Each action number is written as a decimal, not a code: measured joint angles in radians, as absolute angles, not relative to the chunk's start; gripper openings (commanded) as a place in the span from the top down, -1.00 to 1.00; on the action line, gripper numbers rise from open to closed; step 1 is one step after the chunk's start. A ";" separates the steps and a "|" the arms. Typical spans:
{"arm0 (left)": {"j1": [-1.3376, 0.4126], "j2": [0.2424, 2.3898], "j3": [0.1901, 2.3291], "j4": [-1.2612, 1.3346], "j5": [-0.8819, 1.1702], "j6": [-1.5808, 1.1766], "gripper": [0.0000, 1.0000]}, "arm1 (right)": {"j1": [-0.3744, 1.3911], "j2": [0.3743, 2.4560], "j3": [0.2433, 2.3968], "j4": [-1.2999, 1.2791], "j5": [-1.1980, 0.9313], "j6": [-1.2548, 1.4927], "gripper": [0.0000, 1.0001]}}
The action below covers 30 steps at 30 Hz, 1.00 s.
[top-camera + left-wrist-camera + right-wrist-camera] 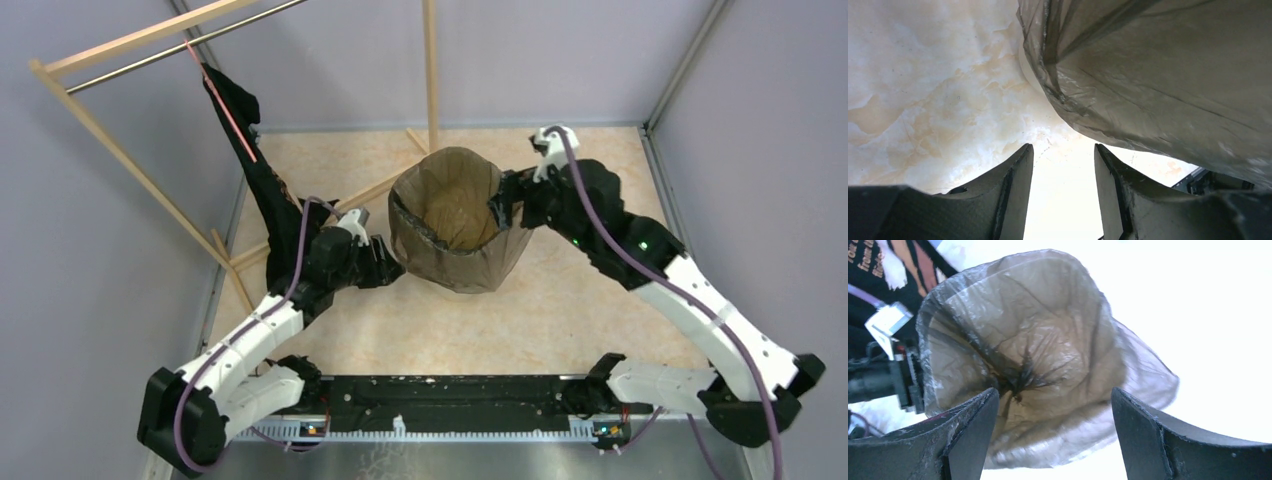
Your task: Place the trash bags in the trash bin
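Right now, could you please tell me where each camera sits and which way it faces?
Top external: above, behind the bases, looking down on the table, trash bin, left arm and right arm.
Left wrist: low beside the bin, facing the trash bag over its wall; left tool fingers frame the bottom.
Right wrist: looks into the bag's open mouth; right tool fingers at bottom.
Both wrist views share the bag.

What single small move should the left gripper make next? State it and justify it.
Probably ease the left gripper forward onto the trash bag's hanging hem and close. Its jaws stand open with nothing between them, and the hem hangs loose just beyond the fingertips, so it looks like the nearest slack to pull down.
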<state>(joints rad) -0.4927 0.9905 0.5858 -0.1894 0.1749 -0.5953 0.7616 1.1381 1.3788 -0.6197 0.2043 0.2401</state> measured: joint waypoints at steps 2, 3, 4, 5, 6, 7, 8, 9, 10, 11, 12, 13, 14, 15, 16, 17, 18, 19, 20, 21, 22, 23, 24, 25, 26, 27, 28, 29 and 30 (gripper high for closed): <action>-0.493 0.958 0.596 -0.219 0.176 -0.588 -0.21 | 0.761 1.052 1.324 -0.607 0.266 0.236 -0.61; -0.493 0.942 0.604 -0.236 0.176 -0.583 -0.24 | 0.757 1.002 1.286 -0.595 0.303 0.238 -0.59; -0.493 0.928 0.612 -0.249 0.176 -0.581 -0.26 | 0.746 0.964 1.253 -0.587 0.327 0.244 -0.58; -0.493 0.912 0.625 -0.263 0.175 -0.578 -0.29 | 0.722 0.927 1.216 -0.577 0.337 0.257 -0.58; -0.493 0.902 0.635 -0.270 0.175 -0.577 -0.31 | 0.671 0.894 1.178 -0.573 0.331 0.278 -0.55; -0.493 0.896 0.649 -0.275 0.175 -0.577 -0.31 | 0.614 0.875 1.153 -0.568 0.323 0.297 -0.55; -0.493 0.894 0.666 -0.279 0.173 -0.578 -0.31 | 0.530 0.861 1.126 -0.558 0.284 0.320 -0.54; -0.493 0.896 0.682 -0.279 0.168 -0.578 -0.30 | 0.431 0.857 1.098 -0.537 0.224 0.348 -0.53; -0.493 0.899 0.691 -0.279 0.164 -0.580 -0.29 | 0.307 0.860 1.060 -0.499 0.139 0.386 -0.53; -0.493 0.907 0.703 -0.279 0.157 -0.582 -0.26 | 0.242 0.864 1.038 -0.482 0.096 0.406 -0.53; -0.493 0.918 0.714 -0.279 0.147 -0.586 -0.23 | 0.161 0.880 1.007 -0.448 0.017 0.437 -0.53; -0.493 0.933 0.723 -0.280 0.140 -0.590 -0.19 | 0.105 0.901 0.978 -0.419 -0.056 0.463 -0.53; -0.493 0.949 0.728 -0.280 0.136 -0.595 -0.16 | 0.061 0.928 0.951 -0.390 -0.127 0.490 -0.53; -0.493 0.966 0.733 -0.281 0.131 -0.599 -0.14 | 0.043 0.947 0.934 -0.369 -0.172 0.508 -0.53; -0.493 0.979 0.734 -0.281 0.127 -0.602 -0.13 | 0.026 0.969 0.912 -0.335 -0.229 0.531 -0.53; -0.493 0.994 0.735 -0.282 0.123 -0.604 -0.10 | 0.019 0.992 0.887 -0.293 -0.293 0.558 -0.52; -0.493 1.010 0.735 -0.282 0.120 -0.608 -0.09 | 0.016 1.007 0.869 -0.261 -0.332 0.575 -0.49; -0.493 1.020 0.735 -0.282 0.118 -0.610 -0.08 | 0.015 1.021 0.847 -0.218 -0.377 0.598 -0.47; -0.493 1.030 0.735 -0.282 0.115 -0.612 -0.07 | 0.015 1.034 0.825 -0.178 -0.418 0.617 -0.44; -0.493 1.040 0.735 -0.281 0.115 -0.614 -0.06 | 0.015 1.049 0.810 -0.144 -0.450 0.634 -0.42; -0.493 1.049 0.735 -0.278 0.115 -0.616 -0.06 | 0.015 1.069 0.795 -0.104 -0.482 0.648 -0.40; -0.493 1.056 0.735 -0.274 0.115 -0.616 -0.05 | 0.015 1.089 0.782 -0.065 -0.506 0.659 -0.36; -0.493 1.064 0.735 -0.268 0.115 -0.618 -0.04 | 0.015 1.108 0.769 -0.032 -0.527 0.667 -0.32; -0.493 1.072 0.735 -0.260 0.115 -0.619 -0.04 | 0.015 1.128 0.753 0.007 -0.553 0.677 -0.29; -0.493 1.081 0.735 -0.251 0.116 -0.620 -0.03 | 0.015 1.148 0.742 0.037 -0.573 0.683 -0.24; -0.493 1.093 0.735 -0.239 0.119 -0.621 -0.03 | 0.016 1.176 0.727 0.075 -0.599 0.691 -0.22; -0.493 1.105 0.735 -0.230 0.123 -0.622 -0.02 | 0.017 1.203 0.714 0.112 -0.623 0.696 -0.21; -0.493 1.116 0.735 -0.224 0.127 -0.623 -0.01 | 0.019 1.226 0.705 0.137 -0.640 0.701 -0.21; -0.493 1.126 0.735 -0.220 0.134 -0.624 0.00 | 0.023 1.249 0.694 0.160 -0.658 0.706 -0.20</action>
<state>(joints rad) -0.4927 1.1263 0.7349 -0.2195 0.1337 -0.6239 0.0227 1.2491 0.6945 0.1600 -0.6579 0.7063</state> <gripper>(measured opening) 0.515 0.610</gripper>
